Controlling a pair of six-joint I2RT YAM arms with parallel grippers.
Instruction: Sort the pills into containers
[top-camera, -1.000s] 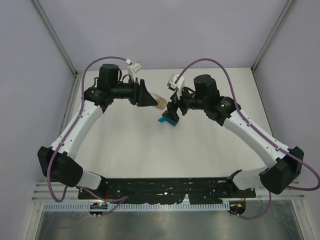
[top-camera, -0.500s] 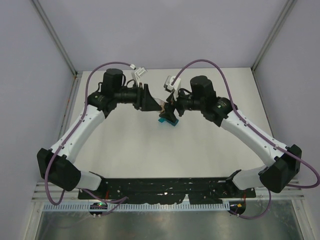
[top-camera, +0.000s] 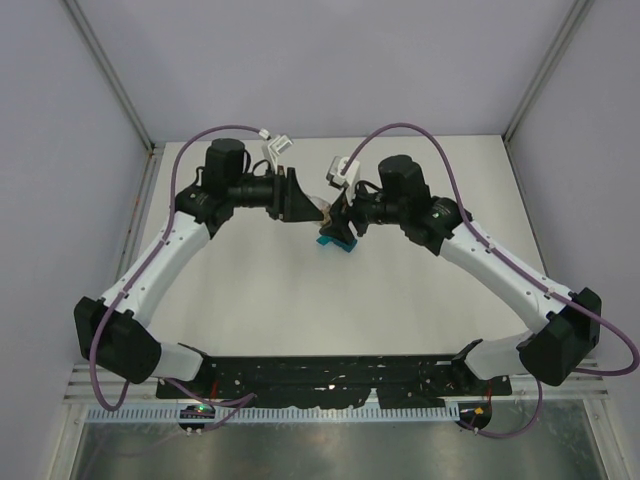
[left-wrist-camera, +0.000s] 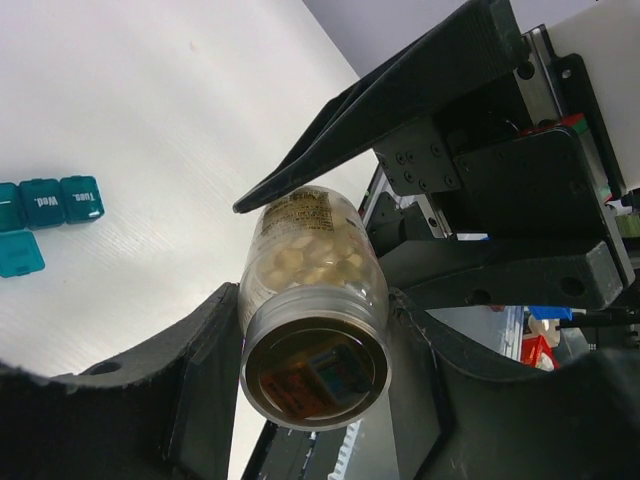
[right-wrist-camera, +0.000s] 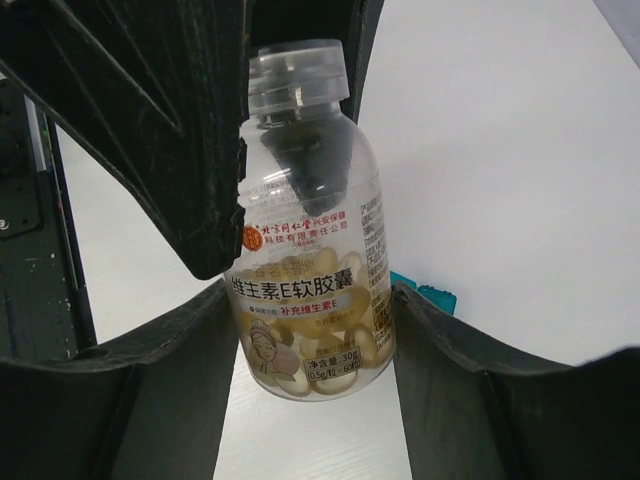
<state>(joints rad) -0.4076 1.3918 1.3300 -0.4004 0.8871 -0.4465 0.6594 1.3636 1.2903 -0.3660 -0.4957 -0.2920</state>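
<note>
A clear vial (right-wrist-camera: 305, 230) with a printed label holds pale tan pills (right-wrist-camera: 300, 350). It hangs in the air between both grippers. My left gripper (left-wrist-camera: 315, 340) is shut on its cap end (left-wrist-camera: 315, 370). My right gripper (right-wrist-camera: 312, 320) is closing on its lower body. In the top view the two grippers, left (top-camera: 316, 211) and right (top-camera: 336, 218), meet at the table's middle. The teal container strip (top-camera: 330, 243) lies on the table just below them. It also shows in the left wrist view (left-wrist-camera: 50, 200), one lid open, and in the right wrist view (right-wrist-camera: 432, 293).
The white table (top-camera: 250, 290) is walled on the left, the right and the back. A black rail (top-camera: 330, 375) with the arm bases runs along the near edge.
My left gripper carried the vial to the right and my right gripper moved left to meet it. The right jaws are now closing on the vial's body.
</note>
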